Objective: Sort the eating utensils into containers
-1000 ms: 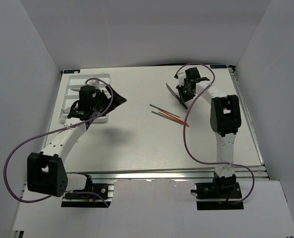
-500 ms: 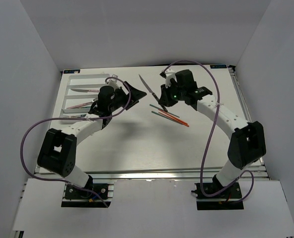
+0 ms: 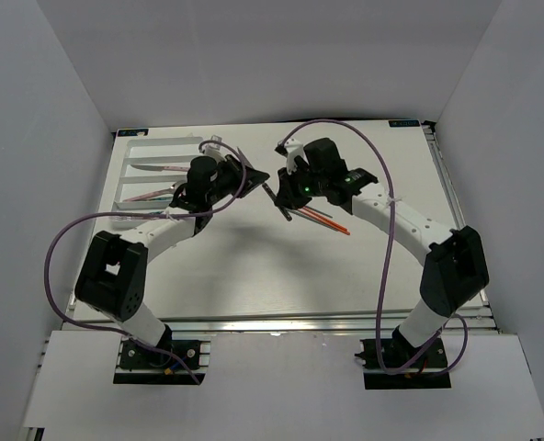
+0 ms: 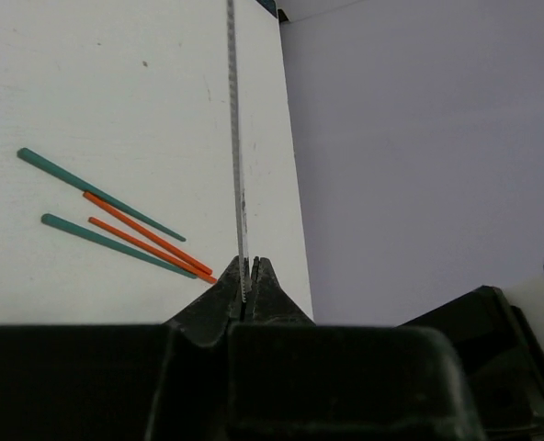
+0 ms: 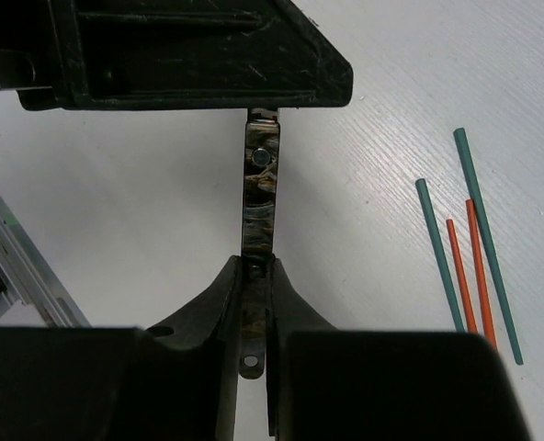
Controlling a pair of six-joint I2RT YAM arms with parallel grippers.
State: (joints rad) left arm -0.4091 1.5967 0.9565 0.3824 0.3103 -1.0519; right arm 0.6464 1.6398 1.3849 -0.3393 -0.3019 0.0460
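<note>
A knife (image 5: 260,188) with a dark mottled handle hangs over the table between both arms. My right gripper (image 5: 258,271) is shut on the handle end. My left gripper (image 4: 247,276) is shut on the serrated blade (image 4: 235,138), seen edge-on. From above, the left gripper (image 3: 263,175) and right gripper (image 3: 286,191) meet at the knife (image 3: 274,195), left of mid-table. Two green chopsticks (image 4: 97,193) and two orange-red chopsticks (image 4: 148,237) lie loose on the table (image 3: 313,213). The white tray (image 3: 166,141) at the back left holds pink-handled utensils (image 3: 153,170).
White walls enclose the table on three sides. The left arm's cable (image 3: 70,248) loops out to the left; the right arm's cable (image 3: 382,266) hangs beside its forearm. In the right wrist view the left gripper's black body (image 5: 198,55) fills the top.
The left arm swung right from the tray and its jaws closed on the knife blade. The right arm carried the knife leftward to meet it.
</note>
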